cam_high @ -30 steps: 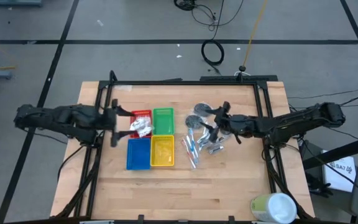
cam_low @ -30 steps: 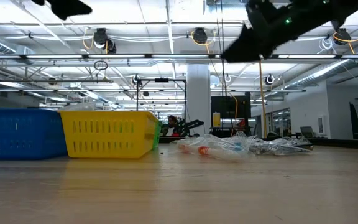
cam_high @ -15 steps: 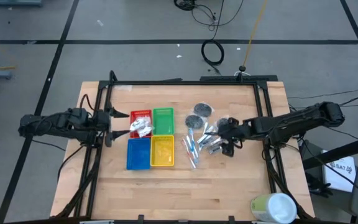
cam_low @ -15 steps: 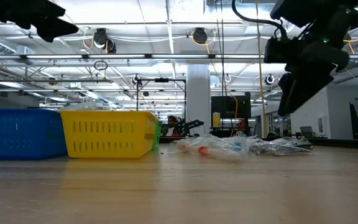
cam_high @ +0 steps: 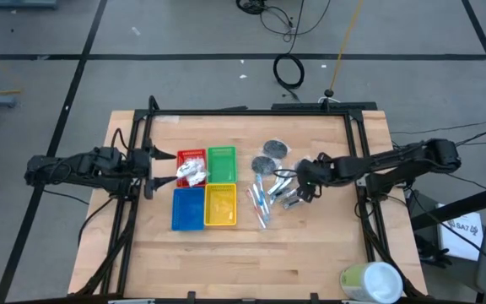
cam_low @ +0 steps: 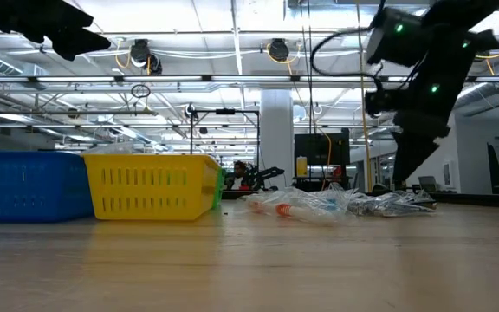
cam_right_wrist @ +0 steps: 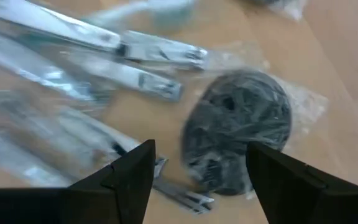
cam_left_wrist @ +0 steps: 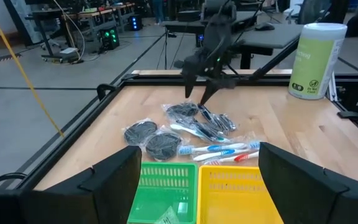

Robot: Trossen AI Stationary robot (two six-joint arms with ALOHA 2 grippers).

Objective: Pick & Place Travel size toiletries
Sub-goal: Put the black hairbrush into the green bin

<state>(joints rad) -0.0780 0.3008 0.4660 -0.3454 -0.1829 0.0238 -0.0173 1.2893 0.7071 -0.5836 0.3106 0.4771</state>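
Observation:
The toiletries lie in a loose pile right of the trays: three dark grey discs (cam_high: 268,157), wrapped toothbrushes and silver wrapped pieces (cam_high: 289,196). Small white packets (cam_high: 194,172) lie in the red tray (cam_high: 191,155). My right gripper (cam_high: 299,182) hovers open just above the pile, pointing down (cam_low: 401,169); its wrist view shows a wrapped dark disc (cam_right_wrist: 238,130) and silver pieces (cam_right_wrist: 148,53) between and beyond the fingers. My left gripper (cam_high: 147,165) waits open left of the red tray, clear of everything (cam_left_wrist: 197,180).
Green (cam_high: 221,162), blue (cam_high: 188,209) and yellow (cam_high: 219,205) trays sit beside the red one at table centre. A large pale green and white cylinder (cam_high: 371,283) stands at the near right corner. Bare wood lies along the near side.
My right gripper has come down from high above the table to just over the pile, shifting slightly toward the right edge and tipping its fingers downward. My left gripper has shifted only slightly, staying just left of the red tray. The toiletries have stayed put.

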